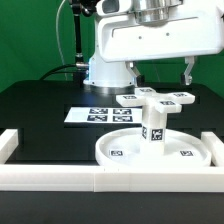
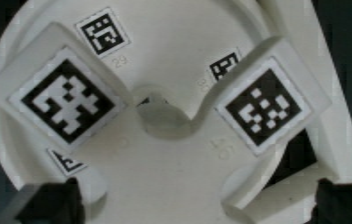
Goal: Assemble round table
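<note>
The round disc (image 1: 120, 152) lies flat on the table near the front rail. The short leg (image 1: 153, 128) stands upright in its middle. The cross-shaped base piece (image 1: 152, 98) sits on top of the leg, tags facing up. My gripper (image 1: 158, 74) hangs just above the base piece, its fingers wide apart and empty. In the wrist view the base piece (image 2: 70, 95) fills the frame, with its hub in the middle and the disc (image 2: 155, 35) beneath it. My gripper (image 2: 187, 205) is open, and the dark fingertips (image 2: 48, 203) stand above the base piece without touching it.
The marker board (image 1: 96, 114) lies flat behind the disc, toward the exterior view's left. A long white border rail (image 1: 110, 180) runs along the front, with rails running back at both sides. The robot's base (image 1: 105, 68) stands at the back.
</note>
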Available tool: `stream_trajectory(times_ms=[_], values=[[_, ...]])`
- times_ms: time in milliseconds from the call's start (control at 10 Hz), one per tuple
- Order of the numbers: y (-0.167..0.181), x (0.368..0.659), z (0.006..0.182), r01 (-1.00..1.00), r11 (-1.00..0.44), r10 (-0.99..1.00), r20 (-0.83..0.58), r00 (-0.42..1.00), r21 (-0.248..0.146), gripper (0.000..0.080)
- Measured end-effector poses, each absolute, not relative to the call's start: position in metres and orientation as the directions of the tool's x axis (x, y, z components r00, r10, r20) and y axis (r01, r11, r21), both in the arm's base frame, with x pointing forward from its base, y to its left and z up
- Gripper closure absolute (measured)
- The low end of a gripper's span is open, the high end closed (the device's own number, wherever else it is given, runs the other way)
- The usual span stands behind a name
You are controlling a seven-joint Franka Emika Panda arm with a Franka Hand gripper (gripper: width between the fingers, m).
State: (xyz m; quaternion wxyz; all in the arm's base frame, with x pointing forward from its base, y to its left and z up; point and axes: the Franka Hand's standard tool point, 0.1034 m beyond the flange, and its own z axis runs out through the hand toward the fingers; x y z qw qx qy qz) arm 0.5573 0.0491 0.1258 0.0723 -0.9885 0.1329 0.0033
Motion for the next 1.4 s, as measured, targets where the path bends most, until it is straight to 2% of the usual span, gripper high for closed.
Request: stream_trajectory(times_ms=[600, 900, 1400], values=[[0.051, 0.558, 0.126, 0.091, -0.987, 0.088, 0.027, 0.996, -0.133, 0.015], [0.049, 0.559, 0.125, 0.441, -0.896, 0.44, 0.033, 0.897, -0.056, 0.015], [0.042, 0.558, 0.122, 0.686, -0.727, 0.685, 0.03, 0.728, -0.037, 0.015]])
